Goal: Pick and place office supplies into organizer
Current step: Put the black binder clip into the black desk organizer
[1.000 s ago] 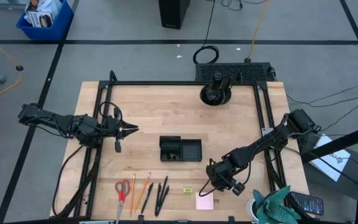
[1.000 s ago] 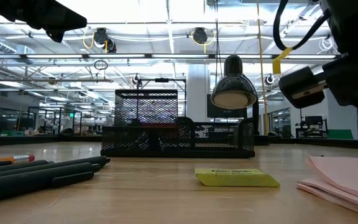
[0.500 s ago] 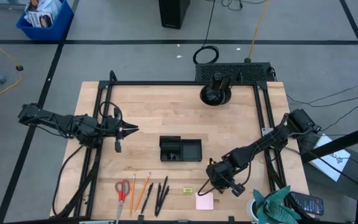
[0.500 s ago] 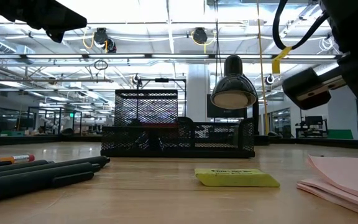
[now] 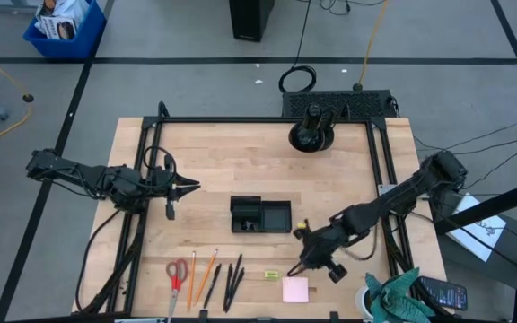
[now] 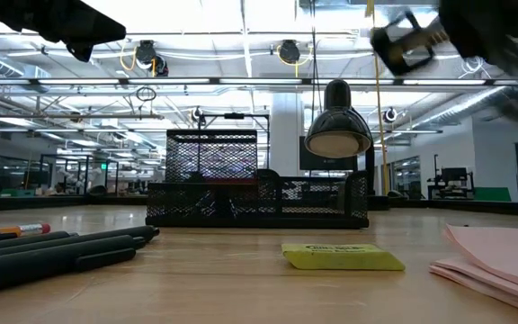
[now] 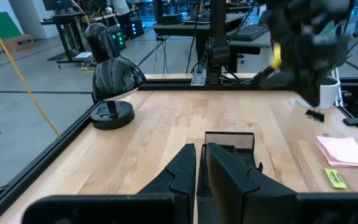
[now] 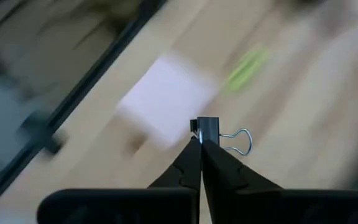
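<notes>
My right gripper (image 8: 200, 142) (image 5: 301, 235) is shut on a tiny black binder clip (image 8: 208, 129), above the table between the black organizer (image 5: 260, 215) and the pink sticky-note pad (image 5: 295, 289). The red-handled scissors (image 5: 176, 274), orange pencils (image 5: 202, 273), black pens (image 5: 232, 280) and a small yellow-green piece (image 5: 270, 274) lie flat in a row near the front edge. My left gripper (image 5: 194, 187) (image 7: 201, 148) waits slightly open, held above the left side of the table and pointing at the organizer (image 7: 229, 142). My right gripper pinches the clip's black body (image 8: 205, 133) between its two fingertips. The fingers slant down at the table from the right. The clip's wire loop (image 8: 242, 142) sticks out sideways, and the clip is lifted clear of the wood.
A black desk lamp on a round base (image 5: 311, 135) stands at the far edge. A teal cloth (image 5: 402, 296) and a white cup (image 5: 364, 301) sit at the near right corner. A black metal frame (image 5: 240, 120) borders the table.
My right gripper has risen from beside the sticky-note pad and gone toward the far edge, nearer the organizer, tipping to a shallower slant. In the low view it has climbed from mid height to the top of the picture.
</notes>
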Tool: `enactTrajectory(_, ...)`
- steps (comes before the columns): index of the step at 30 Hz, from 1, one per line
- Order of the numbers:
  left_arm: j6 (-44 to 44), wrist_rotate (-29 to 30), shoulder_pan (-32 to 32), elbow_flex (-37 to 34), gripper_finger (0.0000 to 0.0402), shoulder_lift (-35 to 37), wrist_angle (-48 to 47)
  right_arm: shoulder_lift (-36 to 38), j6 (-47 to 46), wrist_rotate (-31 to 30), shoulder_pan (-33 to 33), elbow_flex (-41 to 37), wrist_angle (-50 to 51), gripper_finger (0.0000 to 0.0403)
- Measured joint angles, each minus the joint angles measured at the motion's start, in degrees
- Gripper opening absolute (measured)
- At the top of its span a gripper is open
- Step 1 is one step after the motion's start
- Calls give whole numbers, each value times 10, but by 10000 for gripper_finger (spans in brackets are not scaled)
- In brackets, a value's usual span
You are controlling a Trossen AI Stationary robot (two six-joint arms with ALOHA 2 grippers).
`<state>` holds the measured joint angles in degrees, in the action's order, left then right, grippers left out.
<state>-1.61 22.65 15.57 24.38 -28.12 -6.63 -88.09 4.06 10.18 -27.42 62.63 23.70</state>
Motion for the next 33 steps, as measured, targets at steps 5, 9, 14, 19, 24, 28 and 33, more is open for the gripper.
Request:
enactTrajectory(5, 0, 0, 0, 0, 47, 0, -1, 47, 29, -208, 11, 3, -121, 1)
enactTrajectory(9, 1, 0, -1, 0, 47, 0, -3, 27, 63, -252, 32, 3, -189, 0)
enactTrajectory(14, 0, 0, -1, 0, 47, 0, -4, -55, 72, -253, 62, 2, -254, 0)
enactTrajectory(19, -1, 0, -1, 0, 47, 0, -4, -121, 70, -298, 87, 2, -340, 0)
enactTrajectory(24, -2, 0, -1, 0, 47, 0, -7, -159, 58, -310, 105, 2, -359, 0)
enactTrajectory(28, -2, 0, -1, 0, 47, 0, -9, -184, 68, -341, 112, 2, -352, 0)
enactTrajectory(33, 2, 0, -1, 0, 47, 0, -9, -195, 73, -340, 113, 2, -338, 0)
